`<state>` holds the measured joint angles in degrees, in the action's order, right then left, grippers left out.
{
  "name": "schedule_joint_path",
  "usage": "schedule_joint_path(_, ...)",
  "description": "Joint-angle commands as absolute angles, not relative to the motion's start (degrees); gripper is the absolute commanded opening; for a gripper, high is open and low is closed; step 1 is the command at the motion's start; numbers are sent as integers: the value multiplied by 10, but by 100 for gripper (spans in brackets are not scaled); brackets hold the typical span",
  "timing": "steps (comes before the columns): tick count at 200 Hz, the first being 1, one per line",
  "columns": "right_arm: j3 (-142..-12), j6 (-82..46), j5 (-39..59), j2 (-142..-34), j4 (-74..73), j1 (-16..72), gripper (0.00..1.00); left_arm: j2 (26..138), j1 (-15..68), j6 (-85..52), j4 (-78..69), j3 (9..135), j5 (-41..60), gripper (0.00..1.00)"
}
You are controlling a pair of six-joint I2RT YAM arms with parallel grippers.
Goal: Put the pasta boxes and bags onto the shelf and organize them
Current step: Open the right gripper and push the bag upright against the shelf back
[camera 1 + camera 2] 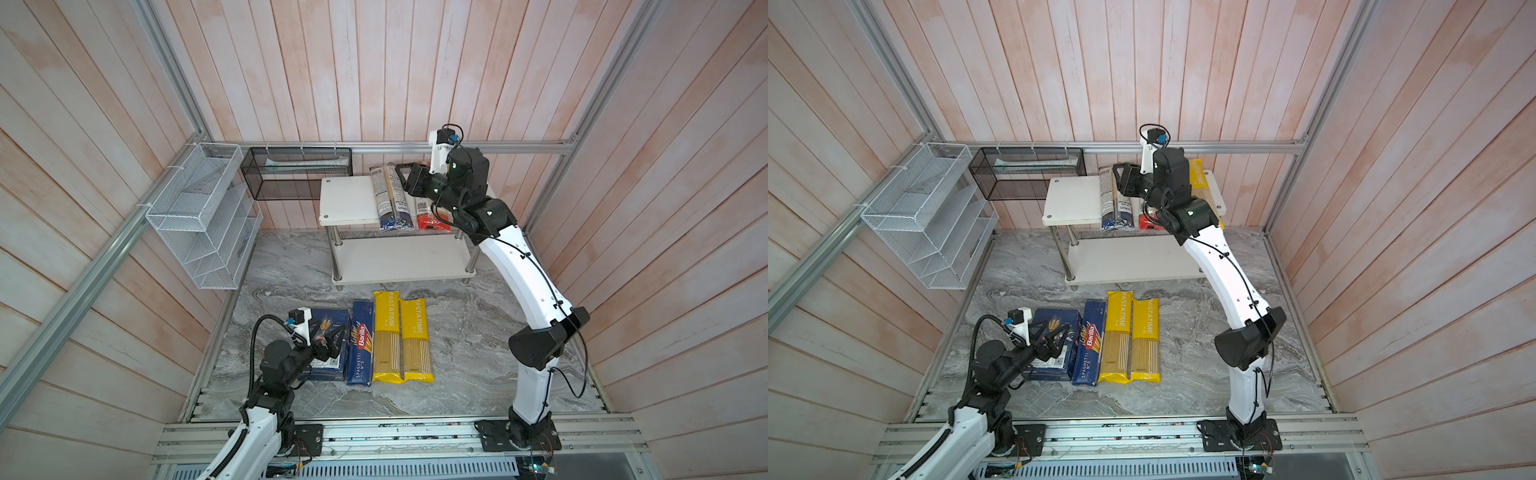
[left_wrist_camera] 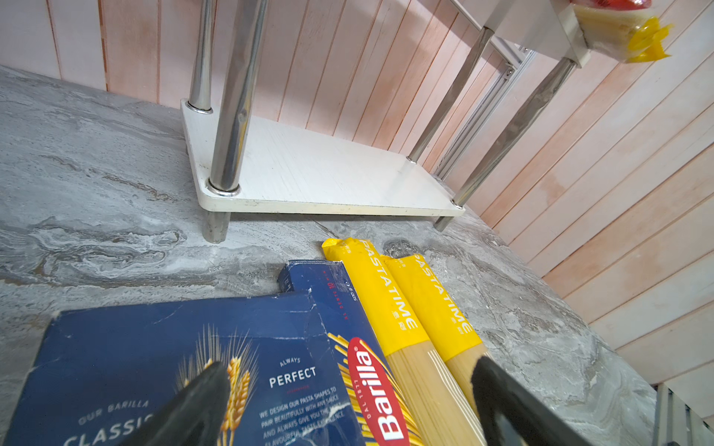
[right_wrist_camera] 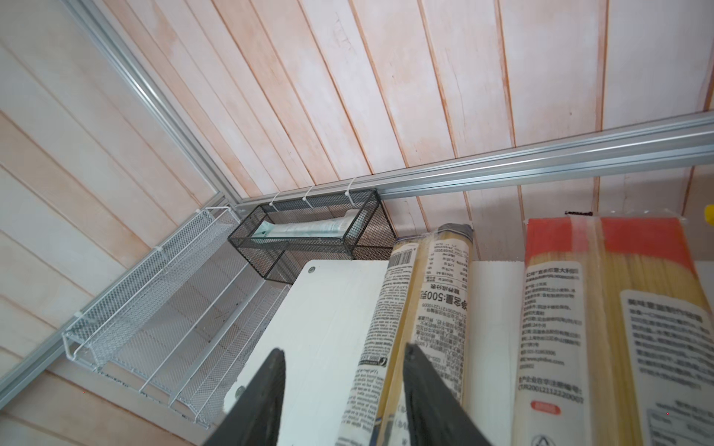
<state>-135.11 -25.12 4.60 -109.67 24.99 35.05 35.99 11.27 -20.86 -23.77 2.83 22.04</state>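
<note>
pasta shelving, status entry.

- done: three bags lie on the top board of the shelf (image 1: 349, 199): blue bag (image 1: 392, 199), red bag (image 1: 430, 220), and a yellow bag (image 1: 1200, 178) at the far right. the lower board is bare.
- left: wide box (image 1: 332, 320), spaghetti box (image 1: 360, 345) and two yellow bags (image 1: 386, 336) (image 1: 415, 336), side by side on the table (image 1: 478, 353) in front of the shelf. by my count, three of seven are placed.
- right fingers (image 3: 262, 394): partly open over the blue bag. one finger lies above the bag and white board shows between the bag and the other, so i judge nothing is held.
- left fingers (image 2: 201, 394): spread wide and empty, poised above the wide box. i judge it the next pick.
- hard to see: my right arm covers most of the red bag and, in a top view, all of the shelf's yellow bag. my left arm hides part of the wide box. i cannot tell whether the right fingers touch the blue bag.
</note>
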Motion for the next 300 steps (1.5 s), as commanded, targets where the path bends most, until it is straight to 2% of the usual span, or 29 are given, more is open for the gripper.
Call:
schedule_joint_path(1,-1319,-185,35,-1050,297,385,49,355,113,-210,-241,29,216,100)
schedule_joint_path(32,-1238,-159,12,-990,288,422,49,358,114,-211,-242,29,217,100)
schedule_joint_path(62,-1208,-180,31,-965,289,428,49,365,113,-210,-243,29,218,100)
schedule_joint_path(145,-1026,-183,55,-880,281,433,50,362,114,-213,-238,29,203,100)
schedule_joint_path(300,-1065,-159,99,-969,274,432,52,373,113,-214,-234,34,194,100)
